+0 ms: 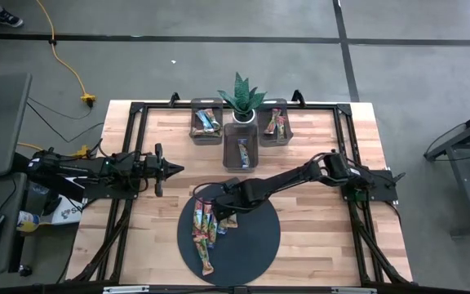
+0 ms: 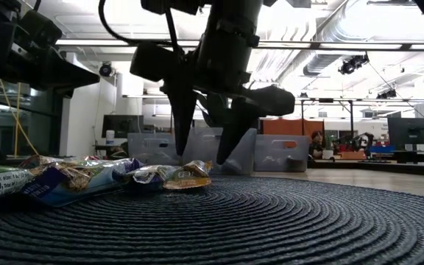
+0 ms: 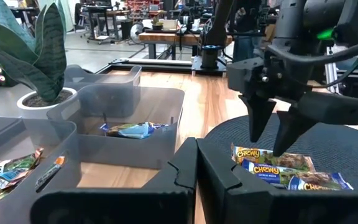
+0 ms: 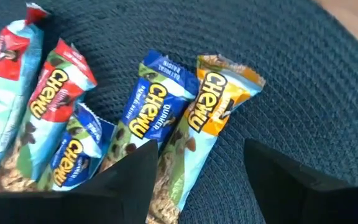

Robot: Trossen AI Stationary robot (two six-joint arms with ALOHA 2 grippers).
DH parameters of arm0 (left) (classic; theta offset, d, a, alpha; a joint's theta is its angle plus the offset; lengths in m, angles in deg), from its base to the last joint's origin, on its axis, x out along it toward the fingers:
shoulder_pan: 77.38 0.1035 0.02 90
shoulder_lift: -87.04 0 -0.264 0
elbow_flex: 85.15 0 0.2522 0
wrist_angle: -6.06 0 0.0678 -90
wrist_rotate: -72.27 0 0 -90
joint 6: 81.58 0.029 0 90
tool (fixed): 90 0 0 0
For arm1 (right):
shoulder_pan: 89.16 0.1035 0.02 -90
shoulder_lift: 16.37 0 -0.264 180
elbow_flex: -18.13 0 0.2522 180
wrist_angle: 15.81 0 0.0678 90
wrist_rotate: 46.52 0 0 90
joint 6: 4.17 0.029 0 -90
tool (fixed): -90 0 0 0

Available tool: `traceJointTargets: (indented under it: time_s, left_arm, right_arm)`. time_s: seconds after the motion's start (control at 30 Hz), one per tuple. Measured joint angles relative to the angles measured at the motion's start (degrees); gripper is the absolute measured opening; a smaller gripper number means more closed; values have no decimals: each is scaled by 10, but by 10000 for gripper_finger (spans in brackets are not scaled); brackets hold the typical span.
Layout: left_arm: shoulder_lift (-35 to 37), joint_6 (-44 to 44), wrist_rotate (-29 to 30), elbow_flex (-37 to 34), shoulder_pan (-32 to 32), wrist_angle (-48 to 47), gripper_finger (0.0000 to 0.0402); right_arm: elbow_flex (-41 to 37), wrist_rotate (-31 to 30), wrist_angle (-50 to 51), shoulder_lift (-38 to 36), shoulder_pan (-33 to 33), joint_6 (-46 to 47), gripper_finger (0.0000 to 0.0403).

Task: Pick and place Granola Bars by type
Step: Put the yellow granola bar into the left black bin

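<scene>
Right claw (image 1: pixel 223 214): open, fingers spread, poised above the granola bars (image 1: pixel 204 229), holding nothing.
Left claw (image 1: pixel 172 169): closed, empty, over the tabletop (image 1: pixel 317 253), well apart from the bars.
Granola bars: clustered on the dark round mat (image 1: pixel 247 245); orange-wrapped bar (image 4: pixel 213 109) between the right claw's fingers.
Bins (image 1: pixel 242 147): a few more bars inside, beside the potted plant (image 1: pixel 241 98).

Grey concrete floor (image 1: pixel 219 65), yellow cable (image 1: pixel 68 69), ceiling ducts (image 2: pixel 344 33)
</scene>
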Motion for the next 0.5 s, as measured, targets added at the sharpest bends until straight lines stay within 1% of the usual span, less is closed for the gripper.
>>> traceJointTargets:
  time_s: [0.1,0.3,0.5]
  left_arm:
    - [0,0,0,0,0,0,1]
    - [0,0,0,0,0,0,1]
    - [0,0,0,0,0,0,1]
  right_arm:
    - [0,-7,2,0,-1,0,224]
    - [0,-2,0,6,-4,-2,224]
    - [0,27,-16,28,-3,-5,224]
